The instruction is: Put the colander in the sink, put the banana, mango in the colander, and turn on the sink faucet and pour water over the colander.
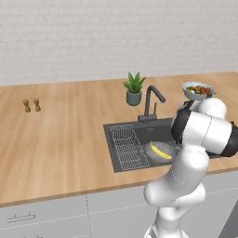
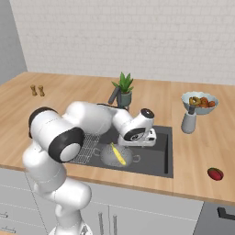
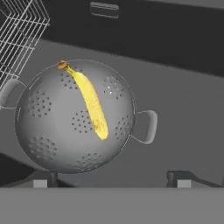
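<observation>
Two dark fingertips of the end effector (image 3: pixel 113 180) stand spread wide at the bottom of the hand view, released and grasping nothing, poised above the shallow round light-grey perforated metal colander (image 3: pixel 57 135). Inside it lies the bright yellow curved banana (image 3: pixel 89 103), resting on the bowl's inner face. Its long axis runs diagonally in the hand view, with the brown stem end toward the upper left near the rim and the blunt tip toward the lower right near the bowl's centre. One loop handle of the colander projects on the right in that view, another on the left. The colander sits on the floor of the wide dark-grey rectangular sink (image 2: pixel 156 158), just beside the rectangular wire rack (image 1: pixel 125 146) that occupies the sink's left part in the left base view. Behind the basin stands the tall dark-grey arched sink faucet (image 1: pixel 151 100); next to it is a small green potted plant (image 1: pixel 134 89). On the wooden surface (image 1: pixel 60 135) to the right of the sink, well apart from the colander, lies the small rounded reddish mango (image 2: pixel 215 174). Farther back rest a pale bowl of orange-red fruit (image 2: pixel 200 102) and, far left, two small brown shakers (image 1: pixel 31 105).
</observation>
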